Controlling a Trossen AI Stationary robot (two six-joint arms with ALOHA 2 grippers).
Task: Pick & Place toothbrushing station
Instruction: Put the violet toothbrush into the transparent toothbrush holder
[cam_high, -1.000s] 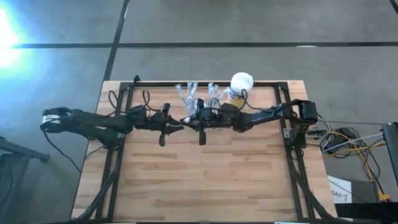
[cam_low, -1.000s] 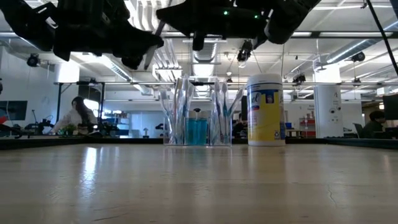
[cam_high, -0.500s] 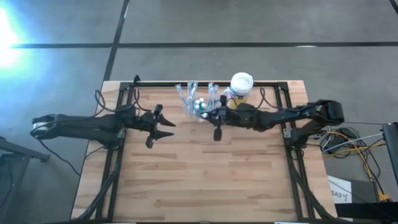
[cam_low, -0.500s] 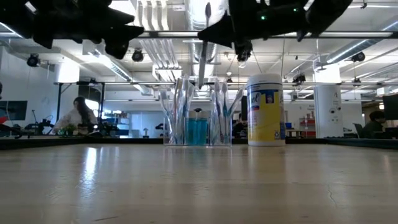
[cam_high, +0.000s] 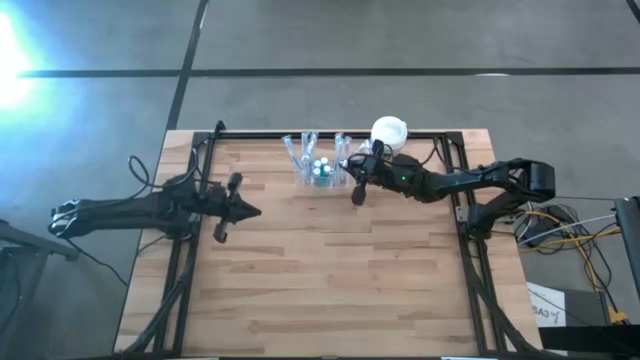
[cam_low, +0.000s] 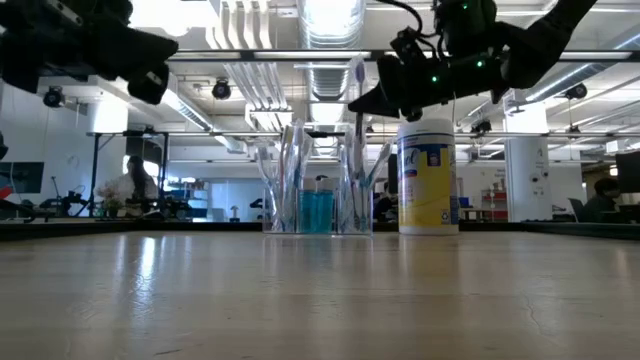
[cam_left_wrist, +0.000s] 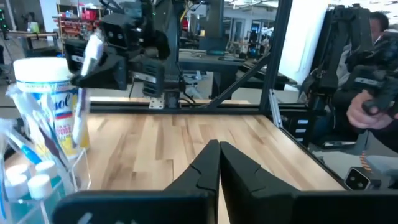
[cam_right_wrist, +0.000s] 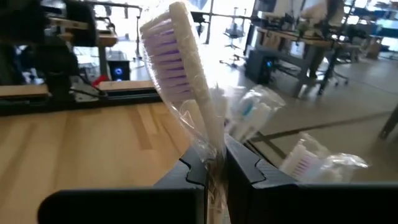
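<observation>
- High view: the station (cam_high: 320, 165) sits at the table's far edge, just beside the canister (cam_high: 389, 131). My right gripper (cam_high: 352, 172) hovers at its right side; my left gripper (cam_high: 240, 210) waits well apart, over bare table (cam_high: 330, 280). From above the clear plastic nearly vanishes, so I cannot trace its walls.
- Low view: the station stands upright with brushes and something blue inside. I judge it light, stiff, slick and easy to tip, best taken low on a wall. My right arm carries a toothbrush (cam_low: 358, 85) upright above it. Whether the brush tip touches a compartment I cannot tell.
- Left wrist view: my left fingers (cam_left_wrist: 205, 168) are clenched together on nothing. Only a corner of the station (cam_left_wrist: 37, 180) shows, cut off at the edge. A person's hand (cam_left_wrist: 364, 112) shows beyond the table.
- Right wrist view: my right fingers (cam_right_wrist: 245, 168) pinch the wrapped toothbrush (cam_right_wrist: 186, 81) by its handle. The film wrap looks slippery, so I judge the brush could swivel in my grip. The wrapped brushes (cam_right_wrist: 311, 158) behind are blurred, and the station's rim is hard to make out.
</observation>
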